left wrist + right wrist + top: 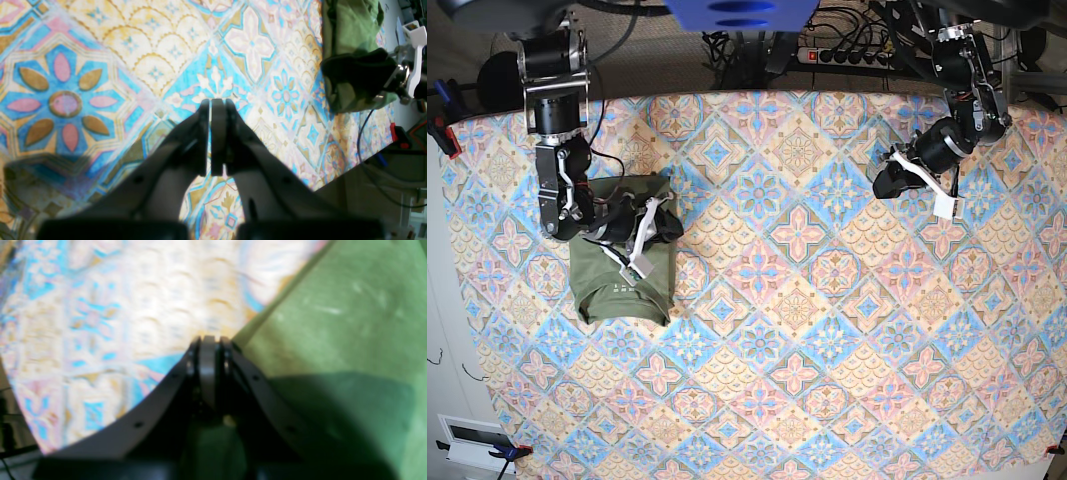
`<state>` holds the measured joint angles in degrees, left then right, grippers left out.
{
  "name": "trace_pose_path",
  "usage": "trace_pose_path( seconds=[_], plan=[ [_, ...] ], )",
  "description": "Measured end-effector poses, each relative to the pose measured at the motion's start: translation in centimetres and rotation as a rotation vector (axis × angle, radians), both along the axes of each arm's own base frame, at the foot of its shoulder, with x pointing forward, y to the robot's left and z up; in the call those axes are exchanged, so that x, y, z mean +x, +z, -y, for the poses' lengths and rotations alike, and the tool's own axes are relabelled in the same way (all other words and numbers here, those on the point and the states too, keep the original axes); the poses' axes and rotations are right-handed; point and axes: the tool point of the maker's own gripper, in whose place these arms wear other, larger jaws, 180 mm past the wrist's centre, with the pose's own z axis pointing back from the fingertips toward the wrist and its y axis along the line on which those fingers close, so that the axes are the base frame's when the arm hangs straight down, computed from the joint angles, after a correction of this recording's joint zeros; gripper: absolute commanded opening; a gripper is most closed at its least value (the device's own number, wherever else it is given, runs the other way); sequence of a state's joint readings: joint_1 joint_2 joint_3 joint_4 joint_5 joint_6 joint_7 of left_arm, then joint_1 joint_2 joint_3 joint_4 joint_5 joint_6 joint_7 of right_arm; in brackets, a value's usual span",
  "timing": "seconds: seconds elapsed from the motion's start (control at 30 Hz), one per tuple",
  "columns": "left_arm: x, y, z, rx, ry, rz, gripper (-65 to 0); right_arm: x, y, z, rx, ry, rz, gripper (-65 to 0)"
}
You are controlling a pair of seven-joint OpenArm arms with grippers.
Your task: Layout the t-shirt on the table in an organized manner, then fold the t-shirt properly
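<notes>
Olive t-shirt (619, 268) under right end effector (670, 230)

A robotics lab or workshop. At the top of the base view a power strip (852, 55) and tangled cables (747, 45) lie behind the cloth-covered worktop (827, 350). Clamps (442, 135) pin the cloth's left edge.

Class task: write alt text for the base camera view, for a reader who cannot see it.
From above, a folded olive-green t-shirt lies near one end of a patterned table, with the right gripper resting on it, shut. The left gripper, also shut, hangs empty over the opposite end.
</notes>
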<state>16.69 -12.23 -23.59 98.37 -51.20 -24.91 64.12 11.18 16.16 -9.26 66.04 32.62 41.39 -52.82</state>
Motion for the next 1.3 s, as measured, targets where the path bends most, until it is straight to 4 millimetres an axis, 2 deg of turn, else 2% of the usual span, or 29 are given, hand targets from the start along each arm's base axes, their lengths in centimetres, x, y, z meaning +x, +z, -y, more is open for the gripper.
trace_pose_path(
  seconds=[0.1,0.2,0.33,0.4,0.5,0.57,0.63,0.73,0.8,0.87,0.9,0.97,1.07,1.1,1.13,1.23,1.3],
  plan=[
    [0.0,-0.1,0.5,-0.014,0.005,0.000,-65.0,0.1,0.0,1.9,-0.038,-0.009,0.001,-61.8],
    [-0.1,-0.2,1.2,-0.033,-0.001,-0.003,-65.0,0.2,0.3,2.2,-0.060,-0.005,0.012,-61.8],
    [-0.1,-0.2,0.9,-0.023,0.001,-0.004,-65.0,-0.1,1.3,2.6,-0.180,0.052,0.024,-61.8],
    [-0.1,-0.2,0.9,-0.025,0.001,-0.003,-65.0,0.4,2.8,2.3,-0.200,0.069,0.074,-61.9],
    [-0.1,-0.2,0.9,-0.025,-0.001,-0.004,-65.0,1.8,6.4,1.3,-0.198,0.095,0.197,-61.9],
    [-0.2,-0.2,0.9,-0.024,0.000,-0.005,-65.0,1.6,7.9,0.5,-0.166,0.103,0.239,-61.9],
    [-0.3,-0.3,0.9,-0.024,0.000,-0.009,-65.0,-0.2,8.3,0.5,-0.107,0.072,0.231,-61.9],
    [-1.5,-0.7,0.9,-0.020,0.000,-0.028,-65.0,-3.0,7.7,3.8,-0.167,0.003,0.187,-61.9],
    [-2.5,-0.6,1.1,0.004,-0.018,-0.038,-65.0,-3.4,8.9,6.2,-0.203,-0.069,0.223,-61.9],
    [-2.9,1.1,1.5,0.029,-0.041,0.002,-65.0,-4.3,11.0,7.9,-0.209,-0.128,0.287,-61.9],
    [-3.1,2.2,1.8,0.038,-0.056,0.036,-65.0,-5.5,11.3,8.6,-0.219,-0.146,0.295,-61.9],
    [-4.0,3.7,2.1,0.069,-0.073,0.071,-65.0,-9.0,10.1,10.2,-0.260,-0.176,0.231,-62.0],
    [-6.4,2.8,2.3,0.077,-0.090,0.007,-65.0,-14.9,7.2,14.0,-0.336,-0.267,0.061,-62.0],
    [-7.3,2.3,2.2,0.082,-0.088,-0.022,-65.0,-16.1,6.9,15.6,-0.381,-0.296,0.026,-62.0],
    [-7.9,2.2,1.6,0.086,-0.070,-0.035,-65.0,-16.4,7.3,16.5,-0.393,-0.324,0.030,-62.0],
    [-9.3,2.0,-0.9,0.125,-0.002,-0.065,-65.0,-16.2,8.8,16.9,-0.334,-0.362,0.090,-62.0],
    [-10.9,1.7,-2.3,0.153,0.027,-0.104,-65.0,-18.3,8.4,17.6,-0.344,-0.384,0.037,-62.0]
  ],
)
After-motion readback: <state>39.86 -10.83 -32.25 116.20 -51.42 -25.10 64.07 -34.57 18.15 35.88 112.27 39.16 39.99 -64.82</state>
